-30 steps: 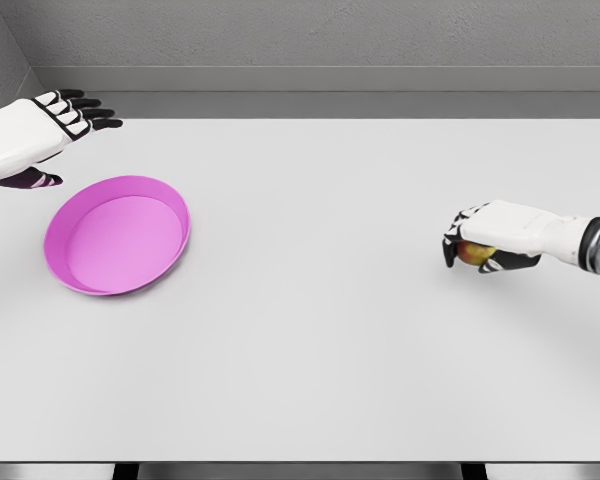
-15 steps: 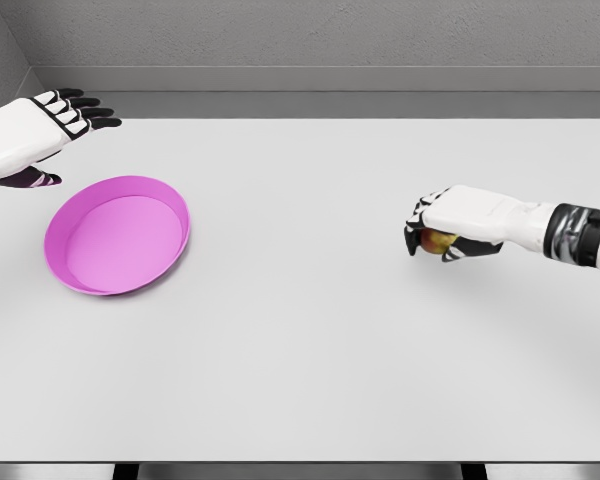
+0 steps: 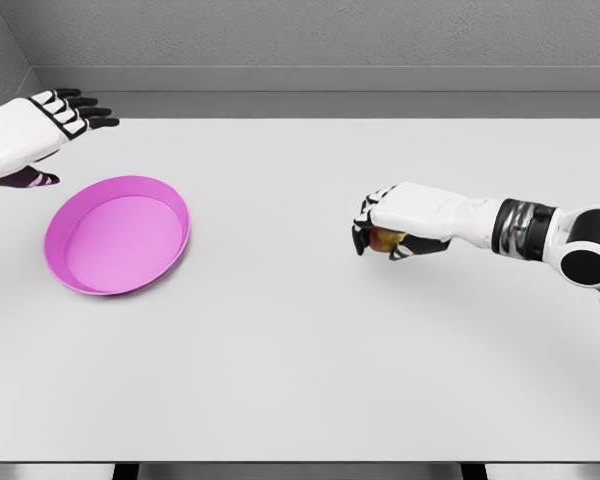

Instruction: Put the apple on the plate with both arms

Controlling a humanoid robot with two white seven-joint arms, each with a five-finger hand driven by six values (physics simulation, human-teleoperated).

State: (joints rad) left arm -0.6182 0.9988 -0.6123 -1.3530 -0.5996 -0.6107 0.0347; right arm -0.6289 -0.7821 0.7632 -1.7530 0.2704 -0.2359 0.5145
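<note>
Near edge of the white table (image 3: 300,400) is running along the bottom of the head view, with dark gaps showing beneath it; the broad stretch of tabletop in front of that edge is lying bare; further in, the right hand (image 3: 390,222) is reaching from the right side, arm extended over the table right of centre, fingers clenched around the apple (image 3: 384,238), of which only a small yellow-red patch is showing under the palm; whether the apple is touching the tabletop cannot be told, though a soft shadow is sitting just below the hand; the pink plate (image 3: 117,235) is lying on the left part of the table, tilted-looking oval, rim raised, interior holding nothing; plate and apple are sitting well apart, with unobstructed table surface between them; nothing is standing in that lane; further back, the left hand (image 3: 35,135) is hovering near the table's far-left corner, just beyond the plate, fingers released and stretched out flat, grasping nothing; the far table edge is meeting a grey wall (image 3: 310,40) behind; the far right of the tabletop is showing open.
</note>
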